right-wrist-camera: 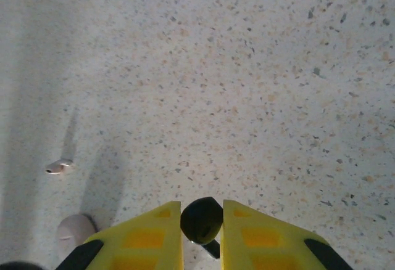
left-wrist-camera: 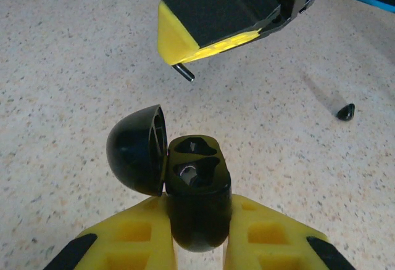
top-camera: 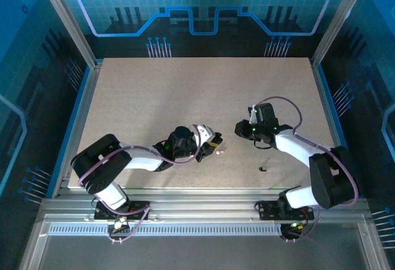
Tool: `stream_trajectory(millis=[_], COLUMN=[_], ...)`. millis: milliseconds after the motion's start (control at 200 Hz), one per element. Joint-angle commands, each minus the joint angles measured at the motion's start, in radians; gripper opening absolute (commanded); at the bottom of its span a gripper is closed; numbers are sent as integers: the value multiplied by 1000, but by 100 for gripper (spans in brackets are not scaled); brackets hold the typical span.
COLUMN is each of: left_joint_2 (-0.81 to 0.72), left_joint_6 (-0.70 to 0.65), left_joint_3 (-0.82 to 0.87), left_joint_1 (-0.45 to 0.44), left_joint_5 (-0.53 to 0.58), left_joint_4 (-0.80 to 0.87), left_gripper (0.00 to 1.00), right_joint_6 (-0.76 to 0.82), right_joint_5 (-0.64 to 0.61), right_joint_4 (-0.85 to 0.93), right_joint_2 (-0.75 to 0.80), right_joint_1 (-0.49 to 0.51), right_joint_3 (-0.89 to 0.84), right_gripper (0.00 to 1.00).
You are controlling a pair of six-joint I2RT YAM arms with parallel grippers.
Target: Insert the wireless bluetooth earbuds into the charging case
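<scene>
A glossy black curved plastic earbud (right-wrist-camera: 201, 219) is sitting pinched between the yellow fingers of the right gripper (right-wrist-camera: 202, 207), its thin stem poking out near the rounded black charging case (left-wrist-camera: 196, 165), whose domed lid is hanging open. The left gripper (left-wrist-camera: 197, 216) is clamping that case. A second black earbud (left-wrist-camera: 345, 112) and a small whitish-pink earbud (right-wrist-camera: 58, 167) are lying on the speckled beige tabletop (left-wrist-camera: 74, 48).

Left pincer (left-wrist-camera: 197, 216) clamps open case (left-wrist-camera: 196, 172), earbud (left-wrist-camera: 345, 112) nearby

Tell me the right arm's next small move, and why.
Probably ease the right tool down toward the case. It pinches a black earbud just beyond the open case that the left tool holds, and both sockets look empty.
</scene>
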State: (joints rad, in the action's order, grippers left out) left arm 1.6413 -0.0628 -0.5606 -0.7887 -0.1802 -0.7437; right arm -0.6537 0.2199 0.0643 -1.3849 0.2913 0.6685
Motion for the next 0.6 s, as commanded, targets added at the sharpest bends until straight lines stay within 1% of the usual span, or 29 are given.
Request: stream_trajectory(millis=[0, 165, 310, 410, 500, 595], left_joint_2=[33, 74, 125, 148, 163, 167], left_joint_6=[-28, -43, -45, -60, -71, -73], left_joint_3=[-30, -32, -43, -49, -40, -29], left_joint_1=[-15, -26, -27, -30, -30, -31], left_joint_5=[-30, -40, -42, -25, 17, 27], left_joint_4=[-98, -161, -229, -263, -299, -339], left_gripper=[8, 8, 8, 8, 8, 8], right_joint_6=[4, -18, -3, 18, 17, 8], right_joint_5=[73, 122, 138, 159, 177, 194], right_joint_4=[-51, -97, -122, -159, -193, -229], right_joint_2=[45, 114, 195, 244, 271, 290], right_joint_1=[-35, -60, -63, -62, -61, -58], right_joint_3=[-23, -69, -100, -127, -147, -164], right_gripper=[19, 19, 20, 21, 21, 22])
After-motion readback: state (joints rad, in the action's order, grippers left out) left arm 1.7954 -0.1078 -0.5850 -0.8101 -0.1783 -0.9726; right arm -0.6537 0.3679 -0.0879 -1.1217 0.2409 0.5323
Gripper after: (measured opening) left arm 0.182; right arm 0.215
